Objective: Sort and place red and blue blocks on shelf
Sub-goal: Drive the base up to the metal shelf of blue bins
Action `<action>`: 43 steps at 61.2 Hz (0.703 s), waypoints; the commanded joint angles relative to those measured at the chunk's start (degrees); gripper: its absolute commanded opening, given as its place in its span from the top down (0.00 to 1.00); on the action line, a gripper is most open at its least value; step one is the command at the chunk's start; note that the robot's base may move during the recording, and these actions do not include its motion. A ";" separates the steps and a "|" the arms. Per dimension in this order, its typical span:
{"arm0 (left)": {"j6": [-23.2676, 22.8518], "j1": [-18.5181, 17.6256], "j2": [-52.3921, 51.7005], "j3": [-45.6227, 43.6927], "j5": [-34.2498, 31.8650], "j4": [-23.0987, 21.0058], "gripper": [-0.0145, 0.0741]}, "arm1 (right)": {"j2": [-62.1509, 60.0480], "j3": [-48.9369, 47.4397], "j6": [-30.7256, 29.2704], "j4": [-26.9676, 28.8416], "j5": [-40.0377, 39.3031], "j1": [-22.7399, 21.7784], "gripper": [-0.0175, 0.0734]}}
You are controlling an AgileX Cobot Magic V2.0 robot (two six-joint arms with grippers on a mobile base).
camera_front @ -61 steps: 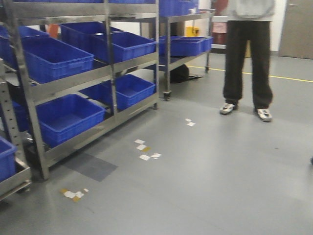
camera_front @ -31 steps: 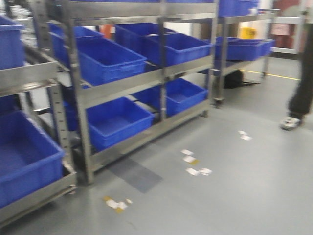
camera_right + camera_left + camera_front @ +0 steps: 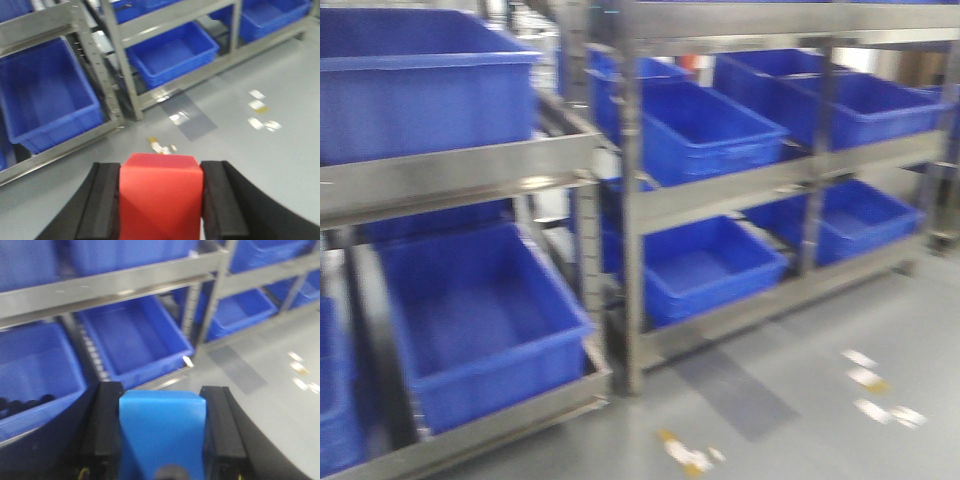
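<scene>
The blue block (image 3: 162, 435) is clamped between the two black fingers (image 3: 106, 430) of the left gripper (image 3: 161, 392), both inner faces touching it; the red block (image 3: 161, 200) is gripped likewise between the fingers (image 3: 106, 200) of the right gripper (image 3: 161, 167); beyond the left fingertips the shelf (image 3: 115, 285) is seen, its steel rails carrying blue bins (image 3: 135, 340); beyond the right fingertips grey floor (image 3: 90, 150) with tape scraps (image 3: 260, 115) is seen, the rack further ahead and leftward.
</scene>
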 commanded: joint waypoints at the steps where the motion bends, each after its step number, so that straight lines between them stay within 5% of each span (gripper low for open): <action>1: -0.53 -0.23 -0.01 -1.68 -4.55 0.02 0.68 | 0.11 -1.71 -0.45 0.31 -4.37 -0.25 0.74; 43: -0.53 -0.23 -0.01 -1.68 -4.55 0.02 0.68 | 0.11 -1.71 -0.45 0.31 -4.37 -0.25 0.74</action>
